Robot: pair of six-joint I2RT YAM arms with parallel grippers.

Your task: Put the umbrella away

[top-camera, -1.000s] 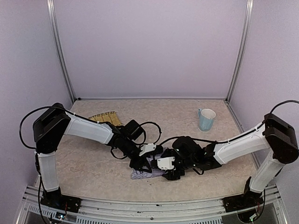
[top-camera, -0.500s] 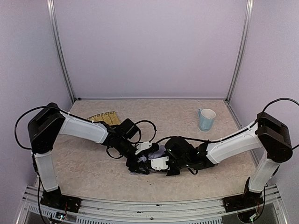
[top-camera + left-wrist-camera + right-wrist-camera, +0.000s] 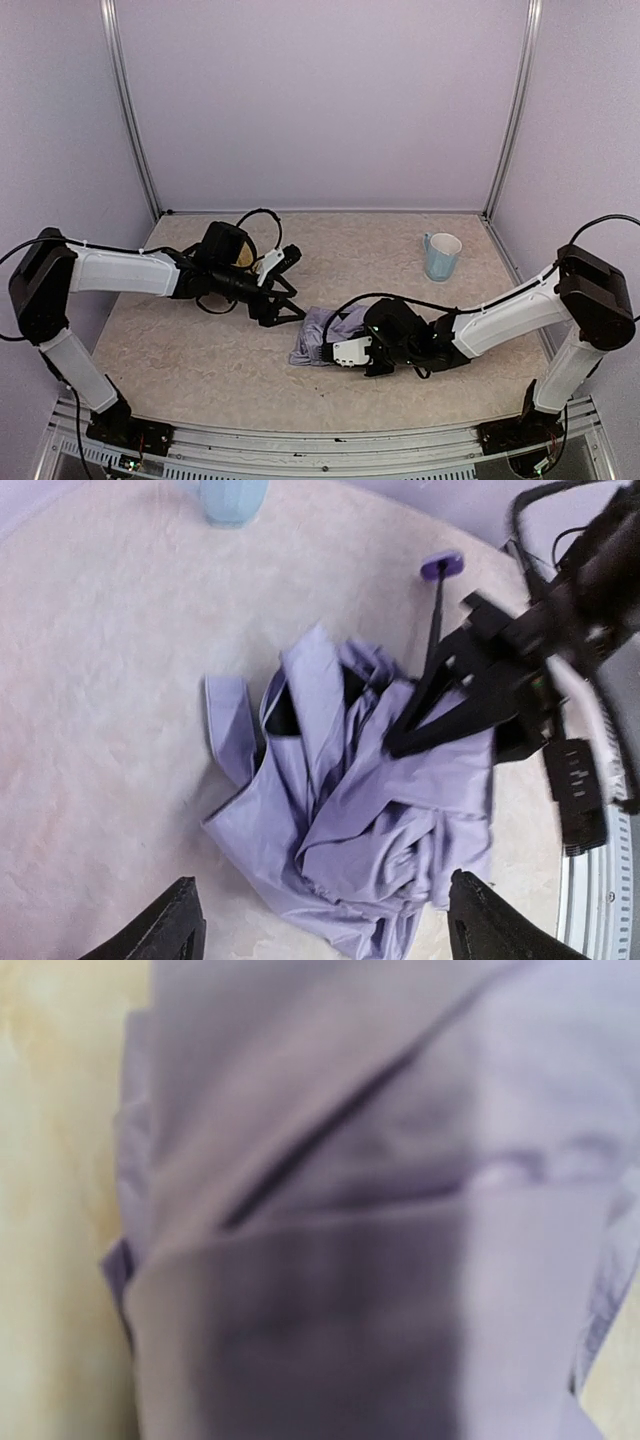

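Umbrella (image 3: 322, 335) crumpled on table (image 3: 400, 260), mid-front. Right gripper (image 3: 345, 352) nearly closed, pinching its fabric; left gripper (image 3: 285, 305) wide open, empty, just beside it. Risk: cloth-only pinch slips, or drags ribs askew

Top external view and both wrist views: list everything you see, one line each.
umbrella: one, lavender-grey, crumpled at the table's near middle
mug: one, light blue, far right of the table
straw tray: one, tan, only a sliver shows behind the left wrist
table: one, speckled beige
left arm: one, white and black, jaws open and empty, left of the umbrella
right arm: one, white and black, jaws closed on the umbrella's fabric
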